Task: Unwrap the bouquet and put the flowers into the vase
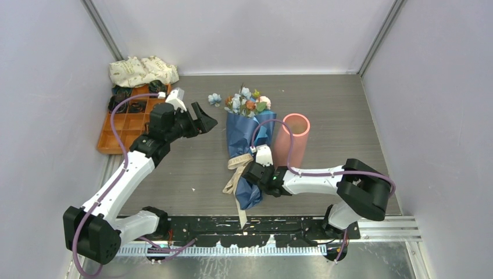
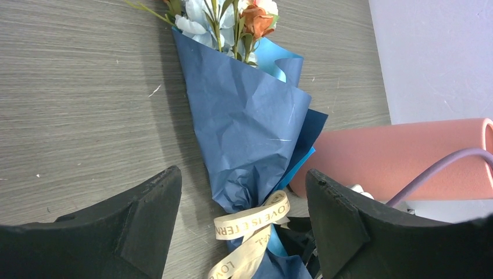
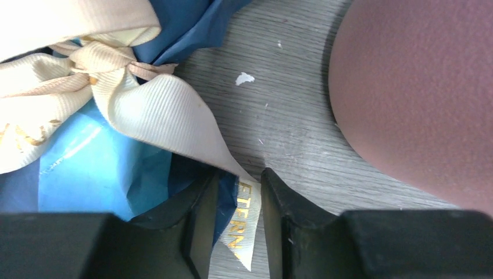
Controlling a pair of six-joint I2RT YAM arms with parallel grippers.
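Black fingers of the right gripper [image 3: 239, 173] stand close together about the loose, gold-lettered tail of the beige ribbon [image 3: 157, 110]. The tail lies in the narrow gap between them, but whether they press on it cannot be told. At 10 o'clock from the fingertips in that wrist view, the ribbon is knotted round dark and light blue paper. The salmon-pink vase [image 3: 418, 99] fills the 2 o'clock corner, just beside the fingers.

In the top view the right gripper [image 1: 251, 171] reaches the neck of the bouquet [image 1: 247, 133] from its 3 o'clock side. The bouquet lies flat near the middle of the grey wood-grain table [image 1: 192, 163], with its narrow end toward 6 o'clock. The flowers [image 1: 247, 103], pale blue, pink and orange, fan out of the paper toward 12 o'clock. The vase [image 1: 292, 139] appears to stand upright, mouth open, just beside the bouquet at its 3 o'clock. Whether paper and vase touch I cannot tell. A purple cable [image 1: 273, 125] loops over them.

The left gripper [image 1: 200, 119] is at 9 o'clock of the blooms, spread wide and holding nothing; its wrist view looks between the fingers onto the wrapped cone. One loose pale blue bloom [image 1: 214, 99] lies on the table at 9 o'clock of the flowers.

Farther toward 9 o'clock sits an orange compartment tray [image 1: 125, 125] with dark items in its far cells. A cream patterned cloth [image 1: 142, 71] lies bunched at its 12 o'clock edge.
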